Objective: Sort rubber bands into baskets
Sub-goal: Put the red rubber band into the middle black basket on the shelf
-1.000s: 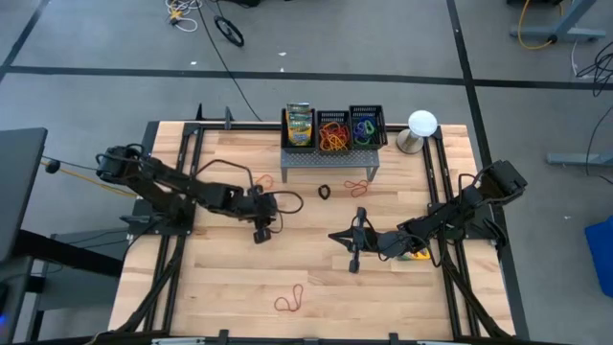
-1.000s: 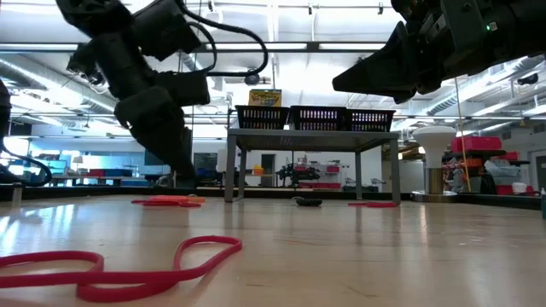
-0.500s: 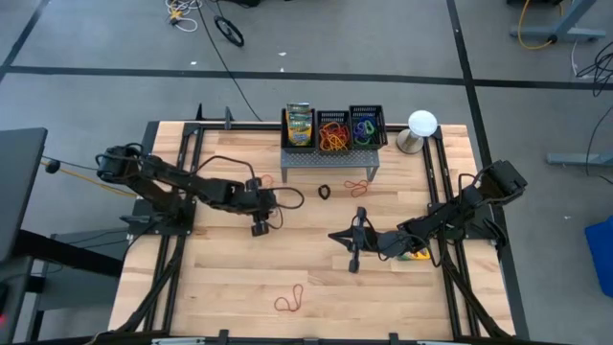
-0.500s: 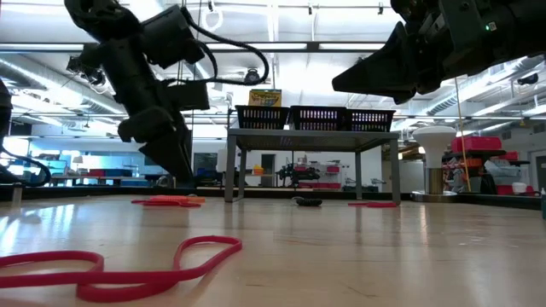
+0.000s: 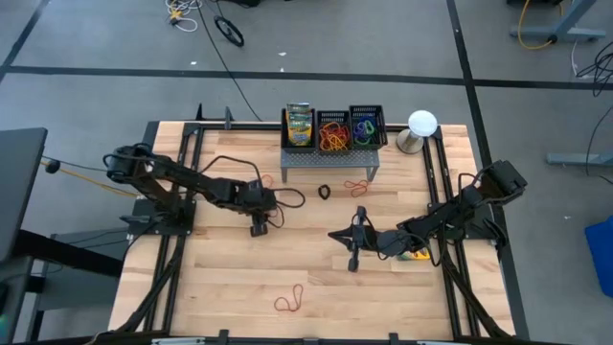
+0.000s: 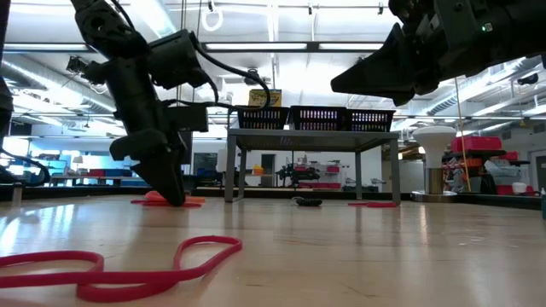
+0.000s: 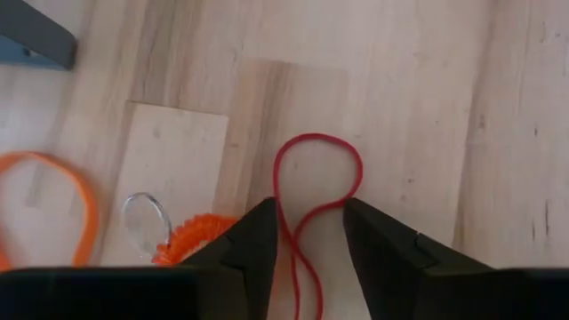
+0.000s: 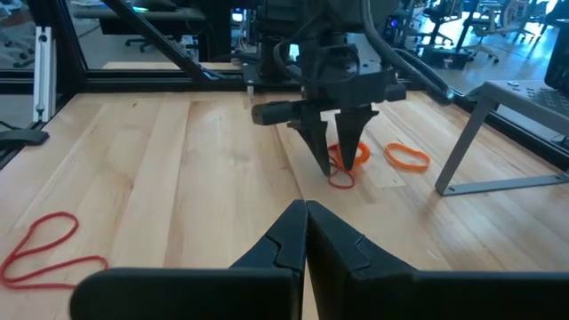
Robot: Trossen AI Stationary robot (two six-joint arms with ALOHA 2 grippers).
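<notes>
My left gripper (image 7: 307, 236) is open and points steeply down at the table left of centre (image 5: 259, 228). A thin red rubber band (image 7: 311, 191) lies flat on the wood, its narrow end running between the two fingers without touching them. An orange band (image 7: 53, 204), a coiled orange band (image 7: 191, 236) and a silver ring (image 7: 147, 213) lie beside it. Three black baskets (image 5: 333, 129) stand on a grey stand (image 5: 330, 158) at the far edge. My right gripper (image 8: 305, 218) is shut and hovers right of centre (image 5: 352, 259), touching nothing.
More bands lie loose: a red one near the front edge (image 5: 290, 301), a black one (image 5: 324, 192) and a red one (image 5: 358, 186) before the stand. Crayon boxes (image 5: 300, 125) fill the left basket. A white domed object (image 5: 421, 125) stands at the far right.
My left gripper has gone down toward the table and tipped steeper, so its fingertips now stand low over the red band. My right arm has kept still.
</notes>
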